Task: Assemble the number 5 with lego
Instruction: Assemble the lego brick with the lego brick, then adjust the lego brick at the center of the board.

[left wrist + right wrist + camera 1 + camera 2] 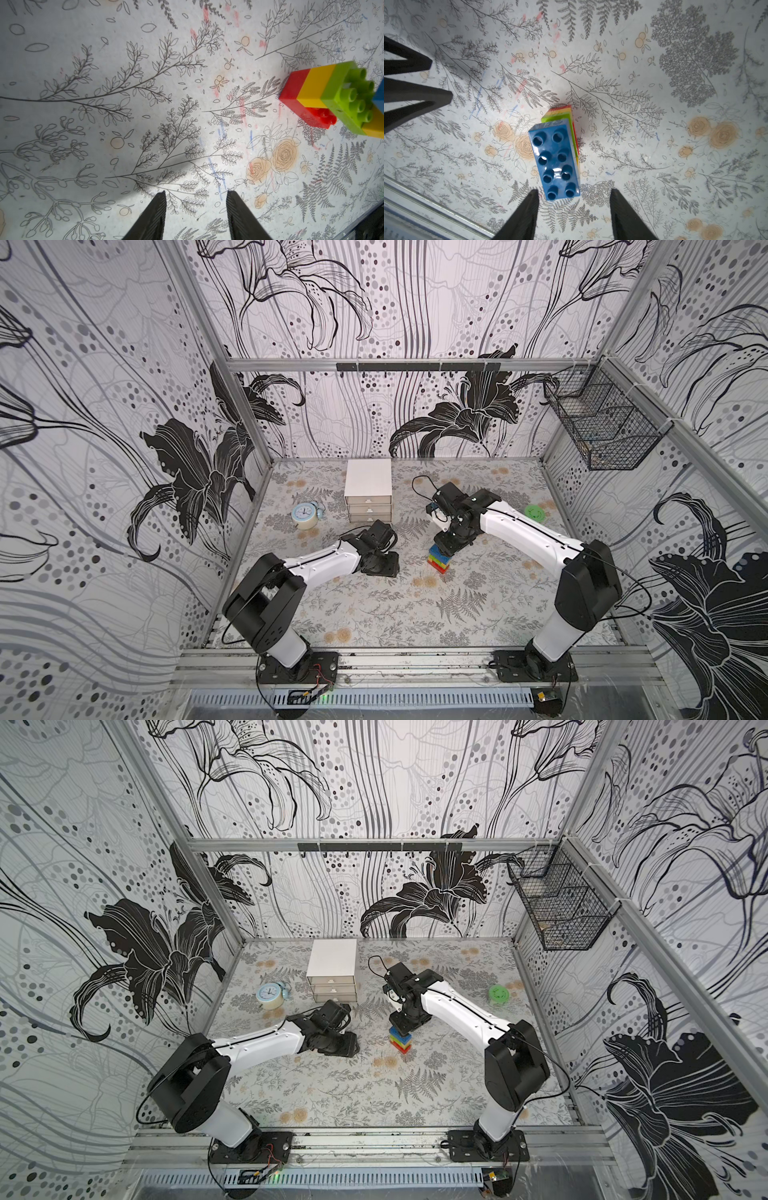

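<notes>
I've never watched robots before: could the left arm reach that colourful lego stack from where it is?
Probably yes. The left hand is open and empty, with only bare table between it and the lego stack. The right hand hangs open just above the stack, which might crowd it.

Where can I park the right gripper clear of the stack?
Widest bare patch: the near table between the two arm bases, in front of the lego stack. Also beside the green disc. Crowded: the far left, with alarm clock, drawer box and left gripper close together.
</notes>
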Action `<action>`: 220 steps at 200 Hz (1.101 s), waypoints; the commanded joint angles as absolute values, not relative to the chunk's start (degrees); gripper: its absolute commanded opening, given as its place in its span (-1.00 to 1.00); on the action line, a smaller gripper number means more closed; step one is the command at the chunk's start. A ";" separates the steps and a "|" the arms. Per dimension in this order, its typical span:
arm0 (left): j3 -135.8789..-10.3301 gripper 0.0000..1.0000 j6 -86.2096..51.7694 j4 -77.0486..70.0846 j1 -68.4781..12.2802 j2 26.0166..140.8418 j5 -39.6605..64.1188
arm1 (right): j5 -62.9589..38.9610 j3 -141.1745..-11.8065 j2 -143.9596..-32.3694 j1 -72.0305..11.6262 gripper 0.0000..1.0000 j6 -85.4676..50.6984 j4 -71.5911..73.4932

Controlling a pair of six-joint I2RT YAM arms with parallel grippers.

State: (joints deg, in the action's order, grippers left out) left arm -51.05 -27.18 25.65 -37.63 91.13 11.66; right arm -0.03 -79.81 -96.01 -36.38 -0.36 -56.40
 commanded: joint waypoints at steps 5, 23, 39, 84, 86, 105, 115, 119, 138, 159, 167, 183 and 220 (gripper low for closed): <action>-52.91 0.02 -27.95 23.51 -38.41 92.19 12.47 | -1.31 -76.20 -91.61 -35.87 0.16 -4.03 -53.14; -53.08 0.02 -28.14 23.16 -38.74 92.52 12.65 | 0.56 -73.21 -89.22 -34.83 0.16 -6.61 -50.67; -53.25 0.02 -28.36 22.97 -39.06 93.05 12.97 | 0.61 -71.00 -87.81 -32.99 0.14 -8.20 -49.20; -54.72 0.02 -28.17 23.62 -40.03 93.15 12.50 | 1.97 -66.29 -89.94 -28.86 0.13 -10.74 -45.83; -54.86 0.02 -28.18 23.61 -40.00 93.05 12.49 | 1.88 -66.10 -90.14 -28.73 0.13 -10.81 -45.60; -55.24 0.02 -28.46 23.79 -40.09 92.45 12.31 | 0.53 -63.77 -91.67 -27.93 0.11 -12.27 -42.39; -55.28 0.03 -28.65 23.75 -40.11 91.95 12.13 | 0.18 -63.05 -92.83 -27.76 0.10 -12.78 -41.17; -55.28 0.03 -28.78 23.71 -40.16 91.73 12.12 | 0.18 -62.83 -93.41 -27.77 0.10 -13.02 -40.82; -55.37 0.04 -29.10 23.74 -40.08 90.73 11.95 | -0.26 -61.54 -95.41 -27.77 0.09 -14.15 -38.16; -55.86 0.04 -28.93 24.49 -40.08 90.26 11.63 | -0.18 -61.24 -98.61 -27.77 0.07 -15.00 -36.51; -55.98 0.04 -28.89 24.77 -40.11 90.06 11.43 | -0.30 -61.21 -99.28 -27.76 0.06 -15.16 -36.03; -55.89 0.04 -28.90 25.04 -40.10 89.75 11.13 | -0.94 -60.70 -99.52 -27.77 0.04 -15.70 -35.47; -55.54 0.04 -28.73 25.20 -40.13 89.45 10.53 | -3.14 -59.01 -99.09 -28.03 0.02 -15.95 -34.89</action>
State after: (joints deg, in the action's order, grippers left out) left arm -54.54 -28.69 25.36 -39.94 91.07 11.88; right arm -1.02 -60.60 -99.07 -27.88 -14.39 -35.68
